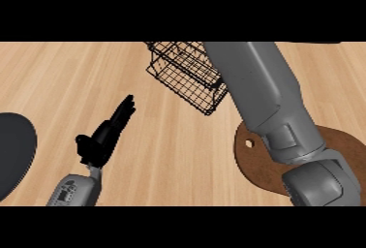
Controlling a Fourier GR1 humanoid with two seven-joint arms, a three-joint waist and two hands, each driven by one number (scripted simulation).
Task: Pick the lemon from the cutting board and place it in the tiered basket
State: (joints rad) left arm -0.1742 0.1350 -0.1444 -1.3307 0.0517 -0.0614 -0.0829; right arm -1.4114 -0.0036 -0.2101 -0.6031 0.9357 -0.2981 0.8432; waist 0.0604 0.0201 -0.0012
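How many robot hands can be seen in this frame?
1: the left hand, fingers straight, over the counter at lower left. The right forearm reaches up to the wire basket; its hand is out of sight.

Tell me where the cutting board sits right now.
Head view, lower right: the cutting board lies on the counter, partly under the right forearm, below the wire basket.

- Light wooden counter [172, 160], its grain running up and down the view.
- Dark grey rounded object [13, 152], cut off by the left edge, resting on the counter.
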